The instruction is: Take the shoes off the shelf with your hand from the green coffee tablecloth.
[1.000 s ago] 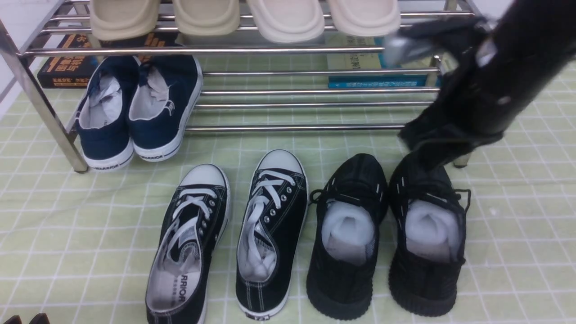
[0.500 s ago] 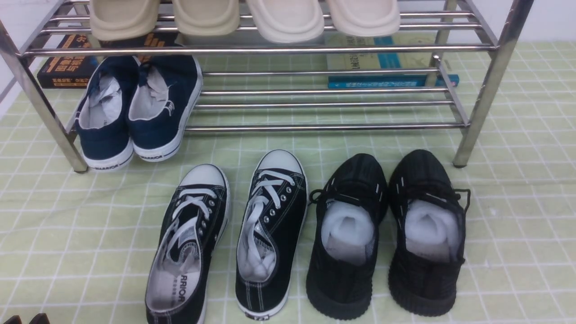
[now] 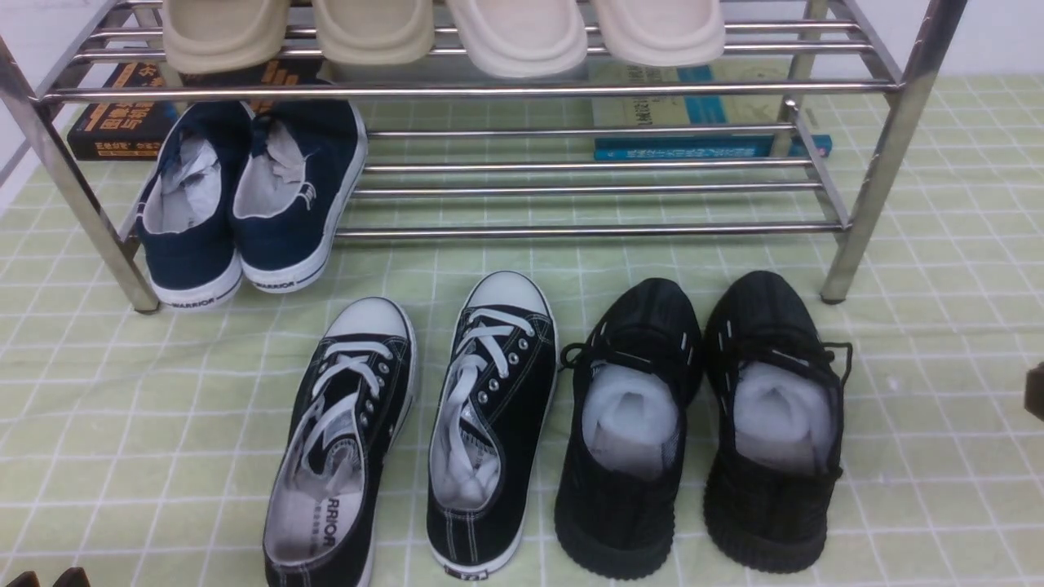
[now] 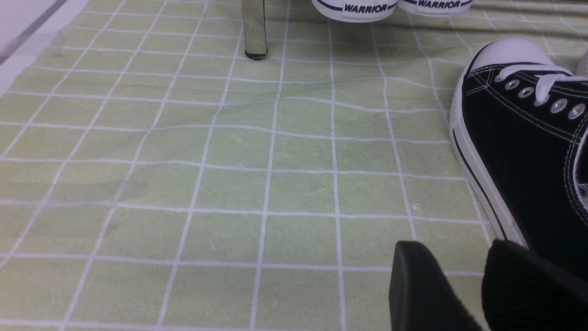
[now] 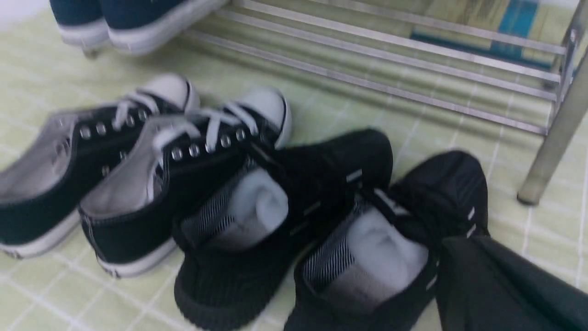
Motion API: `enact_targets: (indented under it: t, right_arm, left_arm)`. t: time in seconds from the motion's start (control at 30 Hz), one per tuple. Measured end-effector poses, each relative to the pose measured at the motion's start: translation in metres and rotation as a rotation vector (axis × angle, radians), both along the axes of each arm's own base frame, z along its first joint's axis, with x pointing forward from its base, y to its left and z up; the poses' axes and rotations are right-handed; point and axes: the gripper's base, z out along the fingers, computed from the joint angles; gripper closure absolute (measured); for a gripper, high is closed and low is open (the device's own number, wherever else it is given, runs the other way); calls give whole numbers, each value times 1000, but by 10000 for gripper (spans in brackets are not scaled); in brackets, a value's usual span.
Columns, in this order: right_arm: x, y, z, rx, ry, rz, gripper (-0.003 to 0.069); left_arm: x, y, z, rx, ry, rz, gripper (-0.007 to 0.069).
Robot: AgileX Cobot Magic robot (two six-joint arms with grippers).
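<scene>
Right end effector (image 5: 505, 285): your fingers pressed together, holding nothing, just right of the shoes' heel end.
Left end effector (image 4: 464, 294): spread, empty, beside the black canvas sneakers (image 4: 528, 151), farther off.
The shoes (image 3: 701, 424): side by side on the green coffee tablecloth (image 3: 163, 391), toes far, heels near, off the shelf (image 3: 571, 231).
Open room: bare cloth to the right; shelf leg (image 3: 864, 212) stands just beyond the right toe.

We see the knit sneakers (image 3: 701, 424) on the tablecloth (image 3: 938, 456) before the shoe rack (image 3: 881, 163), canvas sneakers (image 3: 416, 432) left of them, navy shoes (image 3: 245, 196) on its lower tier.
</scene>
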Motion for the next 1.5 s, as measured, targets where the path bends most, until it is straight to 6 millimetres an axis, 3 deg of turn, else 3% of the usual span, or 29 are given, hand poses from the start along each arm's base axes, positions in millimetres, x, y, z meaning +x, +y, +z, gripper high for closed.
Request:
enact_targets:
  t: [1.13, 1.3, 1.5]
  right_arm:
    - [-7, -4, 2, 33, -58, -1, 647]
    - [-14, -10, -15, 33, -60, -23, 643]
    - [-26, -32, -57, 24, -64, -226, 638]
  left_arm:
    - [0, 0, 0, 6, 0, 0, 383]
    - [0, 1, 0, 20, -1, 2, 383]
    - [0, 1, 0, 23, -1, 2, 383]
